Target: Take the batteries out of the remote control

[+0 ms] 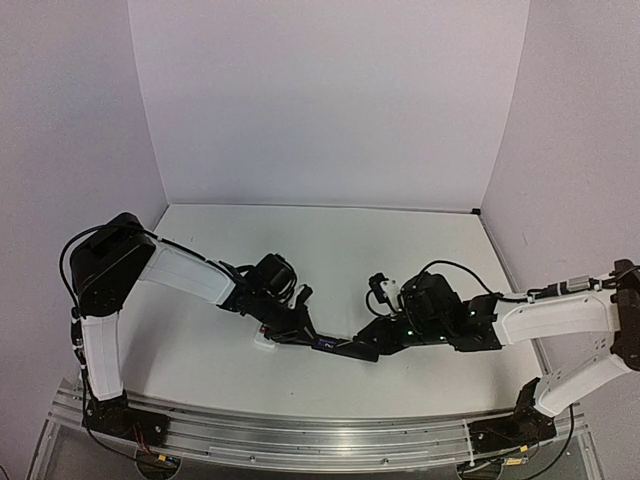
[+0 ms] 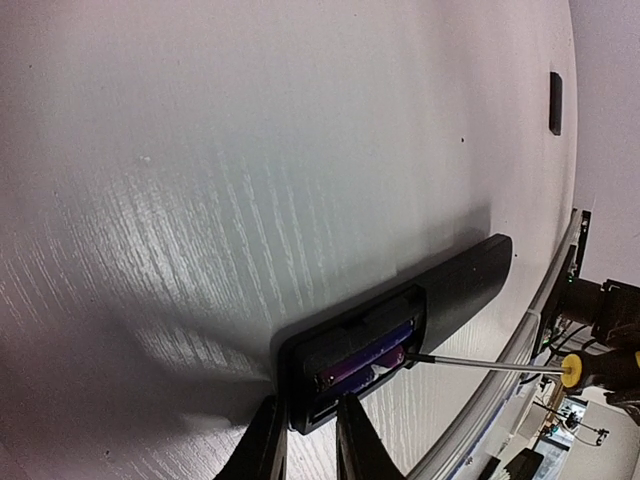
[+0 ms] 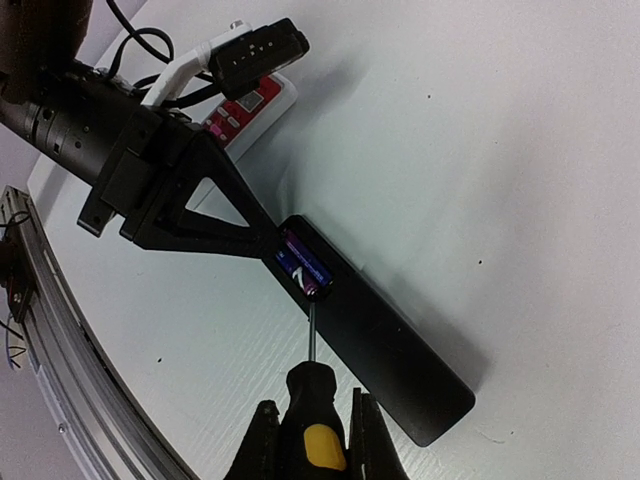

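Batteries (image 2: 365, 362): small cells, probably light and slick, seated in the open bay, lower centre; lever at an end. Remote control (image 2: 455, 285) rigid, flat on table (image 2: 250, 150); left gripper (image 2: 308, 408) clamps its end. Right gripper (image 3: 312, 408) clamped on screwdriver (image 3: 311, 335), tip at bay.

The left arm (image 1: 180, 268) and the right arm (image 1: 555, 318) both have long white parts and black round joints. Their black bases (image 1: 125, 415) sit on the silver rail (image 1: 300, 432). Thin black cables (image 1: 62, 265) loop off the arms beyond the rail. Tiny green lights (image 1: 405, 331) glow on the right arm. The left gripper (image 3: 272, 243) is a black triangle frame with a white cable (image 3: 185, 70) on top. The right gripper (image 3: 312, 440) has thin black fingers (image 3: 258, 445).
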`<state>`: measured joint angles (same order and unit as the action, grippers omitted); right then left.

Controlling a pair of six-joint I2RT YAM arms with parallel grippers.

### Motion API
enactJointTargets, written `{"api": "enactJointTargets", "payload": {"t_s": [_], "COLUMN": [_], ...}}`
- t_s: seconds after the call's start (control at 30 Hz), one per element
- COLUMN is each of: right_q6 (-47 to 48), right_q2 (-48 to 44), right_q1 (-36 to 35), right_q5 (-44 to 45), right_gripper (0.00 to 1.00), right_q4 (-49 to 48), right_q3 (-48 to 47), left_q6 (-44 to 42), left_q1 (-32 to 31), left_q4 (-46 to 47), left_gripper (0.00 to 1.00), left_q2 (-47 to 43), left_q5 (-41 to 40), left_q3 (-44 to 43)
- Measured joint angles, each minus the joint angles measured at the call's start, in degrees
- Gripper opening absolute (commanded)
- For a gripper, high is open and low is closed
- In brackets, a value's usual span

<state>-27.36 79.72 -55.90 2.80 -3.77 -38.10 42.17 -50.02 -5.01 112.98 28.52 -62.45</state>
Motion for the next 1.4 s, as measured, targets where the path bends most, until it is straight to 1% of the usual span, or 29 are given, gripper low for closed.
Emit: {"api": "enactJointTargets", "payload": {"t_s": [0.2, 0.37, 0.5, 0.7, 1.13, 1.27, 1.4], "right_q6": [-2.1, -4.9, -7.03, -10.27, -16.77, -18.55, -19.32], "right_q2": [-0.03, -0.23, -0.2, 1.11, 10.03, 12.36, 13.21], "right_q1": [0.01, 0.27, 0.39, 0.71, 1.5, 1.97, 2.24], "right_q5": [0.35, 0.43, 0.45, 0.4, -0.2, -0.45, -0.47], "right_gripper": [0.0, 0.0, 0.0, 0.0, 0.0, 0.0, 0.0], "right_q4": [-4.63, -9.96, -14.82, -24.09, -45.12, -48.65, -49.98], "right_q3": [2.64, 5.67, 8.45, 12.77, 17.5, 17.5, 17.55], "left_q6": [0.99, 2.76, 4.05, 4.85, 4.87, 4.93, 5.54], "left_q1": [0.75, 1.6, 2.13, 2.71, 4.28, 4.48, 4.48], "left_q4": [2.11, 6.94, 9.93, 12.03, 13.15, 13.16, 13.97], "left_gripper": [0.19, 0.19, 0.19, 0.19, 0.18, 0.19, 0.18], "left_q2": [0.1, 0.04, 0.03, 0.03, -0.2, -0.41, -0.45], "left_q5": [1.02, 2.74, 3.65, 3.78, 1.61, 0.45, 0.28], "left_q3": [0.91, 3.35, 4.7, 5.61, 5.96, 6.03, 6.44]}}
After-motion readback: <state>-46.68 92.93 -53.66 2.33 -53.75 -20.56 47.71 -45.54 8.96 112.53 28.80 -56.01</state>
